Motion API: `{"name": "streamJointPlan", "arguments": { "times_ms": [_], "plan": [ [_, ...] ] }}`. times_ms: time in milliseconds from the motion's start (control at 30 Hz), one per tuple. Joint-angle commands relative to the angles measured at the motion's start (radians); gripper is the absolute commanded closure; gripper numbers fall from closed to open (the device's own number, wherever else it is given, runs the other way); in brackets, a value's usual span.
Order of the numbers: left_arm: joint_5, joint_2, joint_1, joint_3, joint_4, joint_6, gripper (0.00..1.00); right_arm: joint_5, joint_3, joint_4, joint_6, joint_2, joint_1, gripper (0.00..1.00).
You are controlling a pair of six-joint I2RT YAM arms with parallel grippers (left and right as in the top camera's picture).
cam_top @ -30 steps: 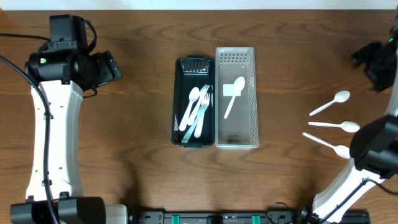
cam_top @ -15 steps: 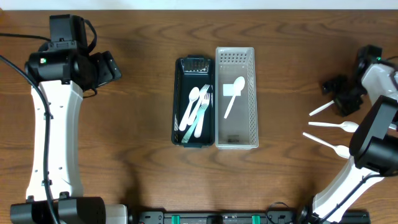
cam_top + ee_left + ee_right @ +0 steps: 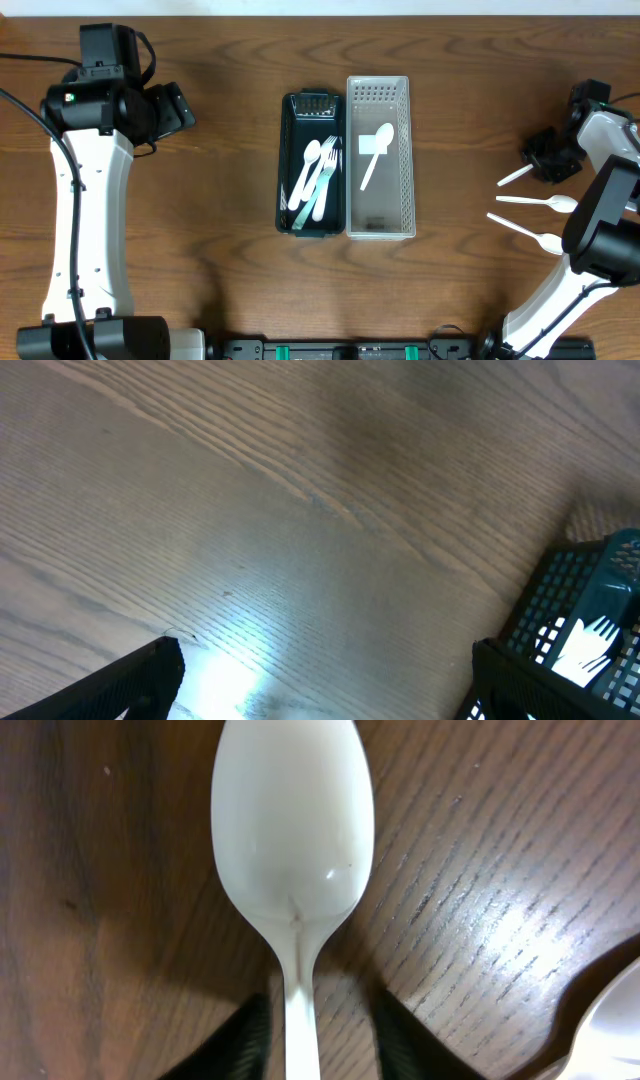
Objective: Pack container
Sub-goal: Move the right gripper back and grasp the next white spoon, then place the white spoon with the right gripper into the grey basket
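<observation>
**While the right claw straddles a spoon's neck, centring counts**

Since the right claw stands narrow, with one dark finger on each side of the white spoon just below its bowl and a sliver of desk showing on either side of the stem, nothing is gripped yet, to my eye. The spoon lies flat, bowl pointing away from the claw.

To do this well, I would centre the stem between the fingers so that neither pushes it sideways first. Then close gently on the thin plastic and lift straight up before swinging. A hold so near the bowl leaves the long handle free to droop, so keep it level.

Just beside the claw lie two more spoons, one close by and another a little further out. The fingers should not nudge them.

Well away from the claw, toward the middle of the desk, sits the clear container with one spoon already in it, the likely destination. It stands right against a dark tray holding forks and a spoon. Furthest off, the left claw hangs wide over bare wood, holding nothing.

No brand, label or lettering can be read. A pale square by the spoon in the container looks blank at this size.
</observation>
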Motion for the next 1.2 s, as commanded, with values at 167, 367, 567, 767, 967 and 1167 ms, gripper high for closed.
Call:
{"name": "streamJointPlan", "arguments": {
  "times_ms": [167, 367, 567, 767, 967, 1167],
  "plan": [
    [-0.002, 0.008, 0.003, -0.008, 0.0, -0.001, 0.06, -0.017, -0.022, -0.002, -0.004, 0.016, 0.013, 0.87],
    [-0.002, 0.008, 0.003, -0.008, 0.001, -0.001, 0.06, -0.018, -0.013, -0.026, -0.047, 0.005, 0.038, 0.99],
    [-0.002, 0.008, 0.003, -0.008, 0.006, -0.001, 0.06, -0.011, 0.098, -0.124, -0.125, -0.092, 0.144, 0.99],
    [-0.002, 0.008, 0.003, -0.008, 0.016, -0.001, 0.06, -0.014, 0.287, -0.277, -0.214, -0.211, 0.351, 0.99],
    [-0.002, 0.008, 0.003, -0.008, 0.019, -0.001, 0.06, -0.018, 0.336, -0.35, -0.2, -0.224, 0.558, 0.98],
    [-0.002, 0.008, 0.003, -0.008, 0.018, -0.001, 0.06, 0.03, 0.324, -0.34, -0.171, -0.177, 0.748, 0.98]
  ]
}}
